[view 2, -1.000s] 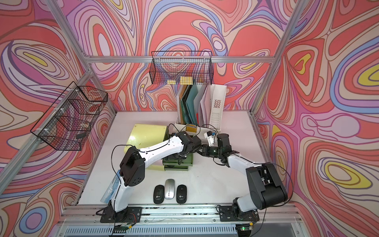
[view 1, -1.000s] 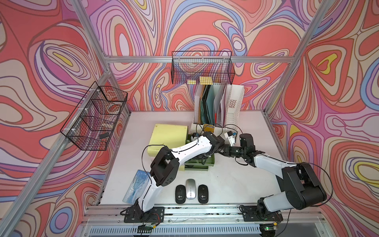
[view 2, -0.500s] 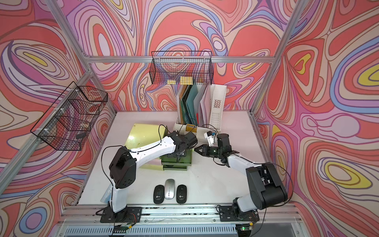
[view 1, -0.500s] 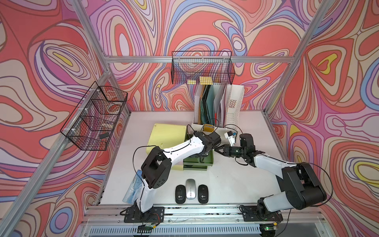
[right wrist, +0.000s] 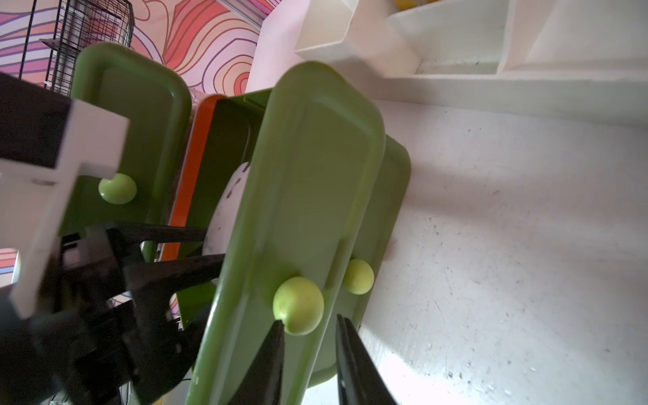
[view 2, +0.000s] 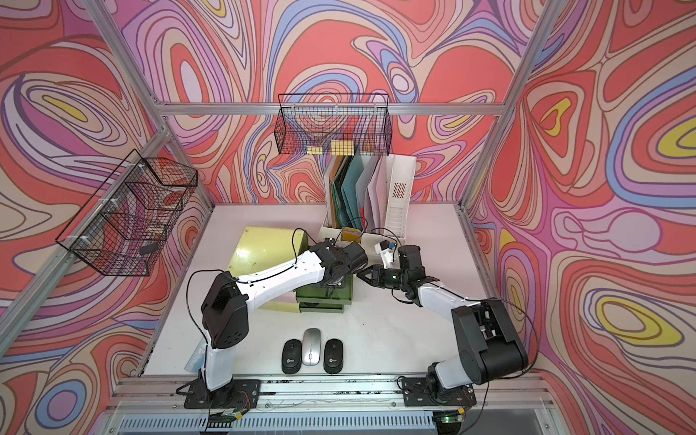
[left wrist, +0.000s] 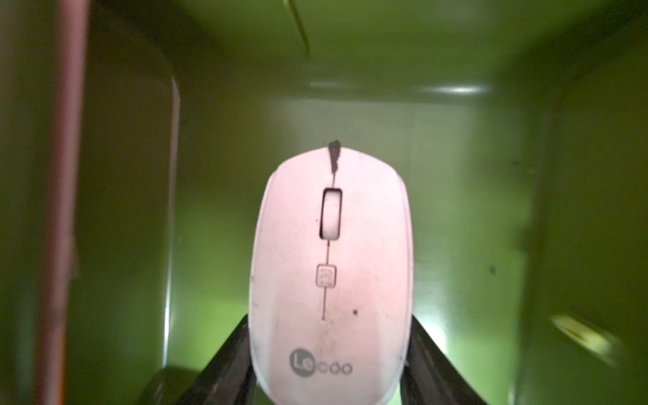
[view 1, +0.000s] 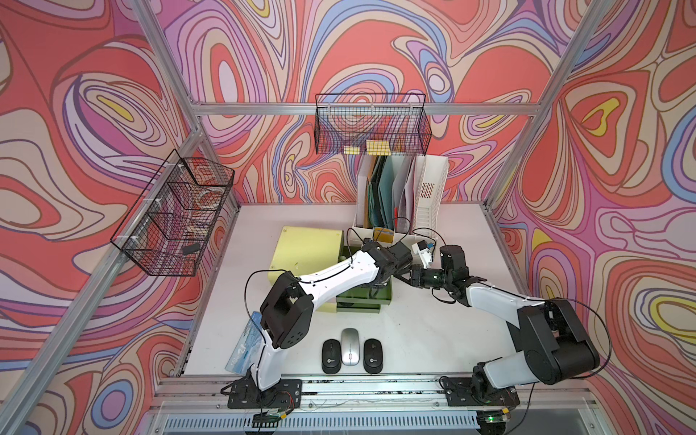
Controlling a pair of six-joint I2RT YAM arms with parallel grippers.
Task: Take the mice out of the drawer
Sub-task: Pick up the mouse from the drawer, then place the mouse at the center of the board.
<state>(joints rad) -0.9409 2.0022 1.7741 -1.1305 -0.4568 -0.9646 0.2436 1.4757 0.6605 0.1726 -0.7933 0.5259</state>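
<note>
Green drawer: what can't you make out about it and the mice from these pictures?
- Top views: the left arm covers the open drawer, so mice left inside can't be counted.
- Left wrist view: the white mouse is cut off by the bottom edge; the surroundings are blurred.
- Right wrist view: the drawer front hides most of that mouse.

- white mouse (left wrist: 329, 280): matt plastic, smudged
- drawer (left wrist: 456, 140) inside: glossy green, painted-metal look
- knob (right wrist: 298, 305) on drawer front: smooth, glossy
- counter (right wrist: 508, 245) under drawer: matt white, scuffed
- silver mouse (view 1: 349, 346), before drawer: satin sheen
</note>
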